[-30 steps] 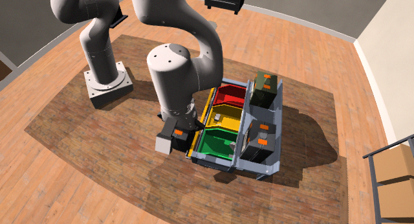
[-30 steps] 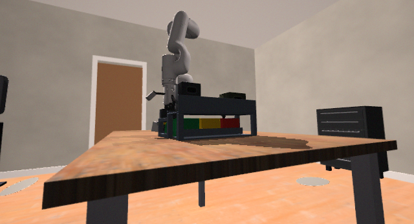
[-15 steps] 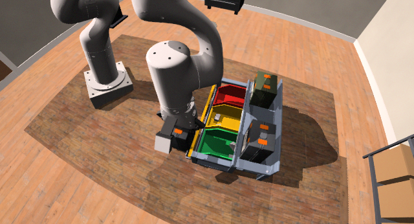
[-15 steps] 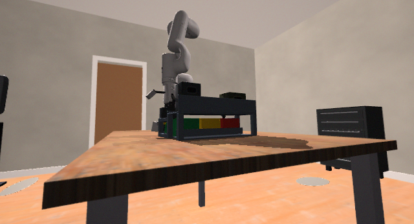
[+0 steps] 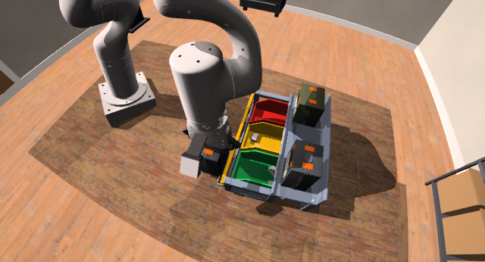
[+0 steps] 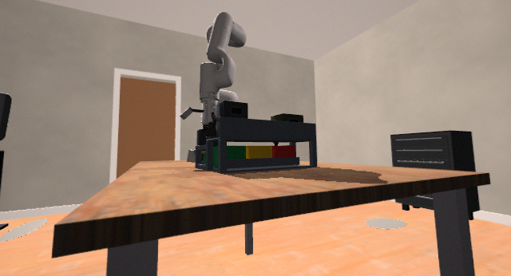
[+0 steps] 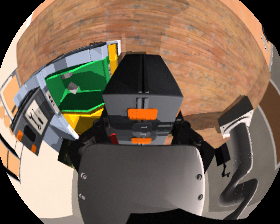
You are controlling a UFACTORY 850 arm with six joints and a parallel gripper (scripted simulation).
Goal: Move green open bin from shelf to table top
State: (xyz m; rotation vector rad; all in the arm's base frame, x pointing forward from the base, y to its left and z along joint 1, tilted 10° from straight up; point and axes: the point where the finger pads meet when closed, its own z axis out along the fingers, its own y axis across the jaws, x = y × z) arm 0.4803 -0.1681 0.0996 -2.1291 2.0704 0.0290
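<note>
Plainly the gripper [image 5: 227,150] is clamped on the black box with orange tabs, so a tilted pull could knock the green bin beside it.

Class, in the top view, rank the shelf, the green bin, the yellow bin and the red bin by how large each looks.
1. The shelf, clearly the largest.
2. The green bin, looking slightly bigger than the other two bins.
3. The yellow bin and red bin look alike, so I won't rank them; the green bin's edge may only come from camera angle.

End effector [image 5: 221,153] clamped, arm bent down.
</note>
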